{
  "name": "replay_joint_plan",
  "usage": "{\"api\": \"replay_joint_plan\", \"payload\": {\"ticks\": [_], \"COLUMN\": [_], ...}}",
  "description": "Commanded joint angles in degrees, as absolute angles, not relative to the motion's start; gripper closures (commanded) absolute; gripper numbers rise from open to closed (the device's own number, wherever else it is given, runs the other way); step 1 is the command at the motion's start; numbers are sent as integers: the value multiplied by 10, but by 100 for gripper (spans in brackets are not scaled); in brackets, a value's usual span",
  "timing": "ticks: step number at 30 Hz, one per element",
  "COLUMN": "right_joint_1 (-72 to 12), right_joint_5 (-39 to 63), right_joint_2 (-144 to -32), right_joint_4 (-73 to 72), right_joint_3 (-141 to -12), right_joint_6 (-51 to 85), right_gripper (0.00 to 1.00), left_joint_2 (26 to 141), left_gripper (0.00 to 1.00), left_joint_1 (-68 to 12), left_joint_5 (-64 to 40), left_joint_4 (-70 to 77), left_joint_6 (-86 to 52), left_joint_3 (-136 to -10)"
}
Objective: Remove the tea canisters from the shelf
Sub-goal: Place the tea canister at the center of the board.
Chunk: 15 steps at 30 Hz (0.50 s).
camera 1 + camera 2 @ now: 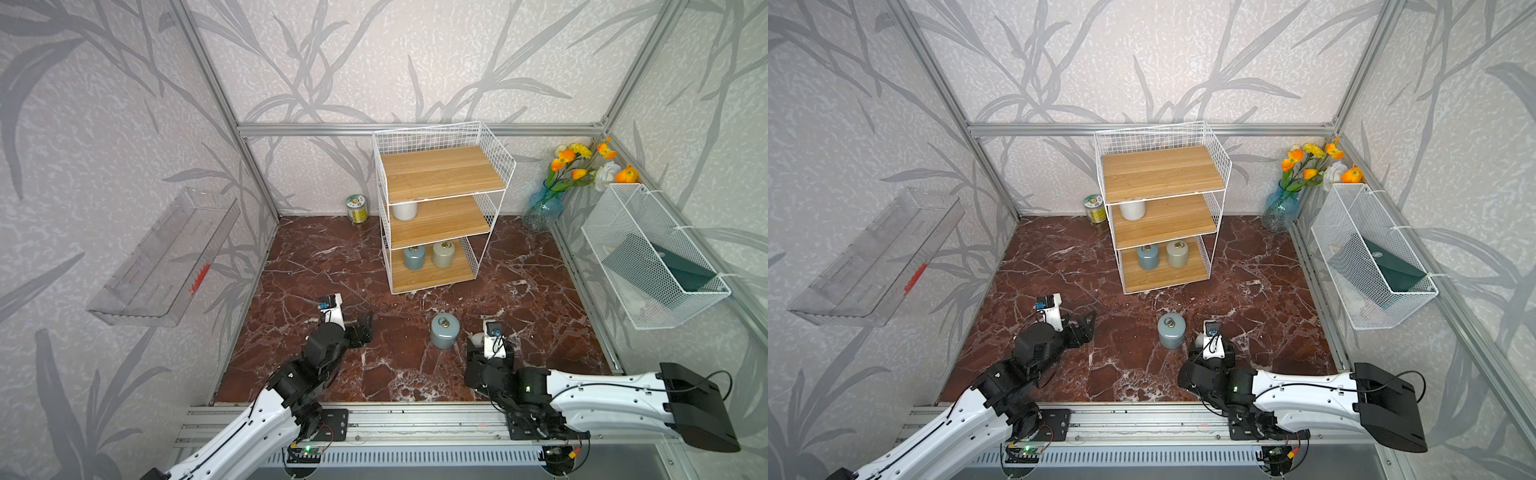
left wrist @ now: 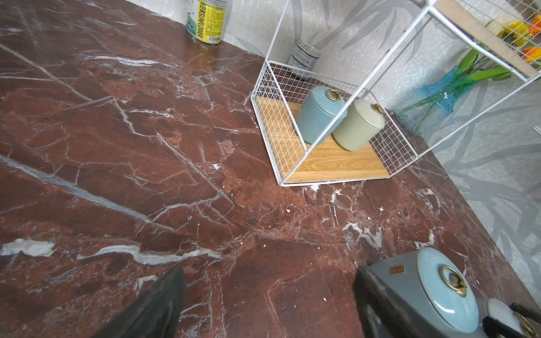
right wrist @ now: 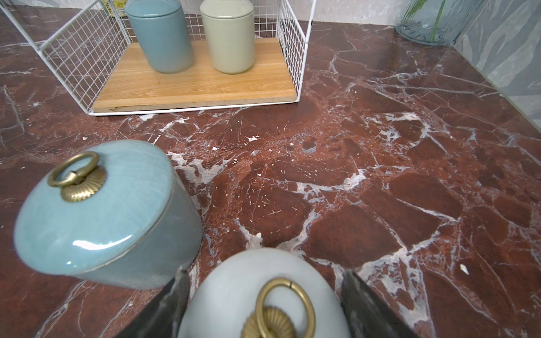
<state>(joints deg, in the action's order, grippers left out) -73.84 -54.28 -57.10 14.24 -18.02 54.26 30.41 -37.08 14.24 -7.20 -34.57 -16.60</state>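
Three ceramic tea canisters (image 1: 444,254) counted on white wire-and-wood shelf (image 1: 440,170); two on red marble worktop (image 1: 311,270). Judged heavy, slick, breakable: best clasped round body. Found left fingers (image 2: 158,310) spread, empty; right fingers (image 3: 371,310) astride off-white canister (image 3: 222,292), grip undetermined.

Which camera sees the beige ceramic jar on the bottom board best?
Left wrist view: the beige ceramic canister shows lid, brass ring and body. The right wrist view crops off its ring; in both top views the canister is tiny.
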Motion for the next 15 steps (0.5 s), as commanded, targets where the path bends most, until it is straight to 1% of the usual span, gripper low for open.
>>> {"api": "replay_joint_plan", "payload": {"ticks": [1,7,15], "right_joint_1": [-744,-744,-744], "right_joint_5": [-450,-427,-428], "right_joint_2": [-583,-575,-575], "right_joint_4": [197,231,212], "right_joint_3": [-172,-184,-178], "right_joint_6": [572,567,553], "right_gripper": [20,15,15], "left_joint_2": [297,289,282], "left_gripper": [9,9,9], "left_joint_1": [-373,-373,-373], "left_joint_5": [154,156,159], "left_joint_4": [-78,-78,-74], "left_joint_6": [-351,-353,-356], "left_joint_3": [-156,-150,-142]}}
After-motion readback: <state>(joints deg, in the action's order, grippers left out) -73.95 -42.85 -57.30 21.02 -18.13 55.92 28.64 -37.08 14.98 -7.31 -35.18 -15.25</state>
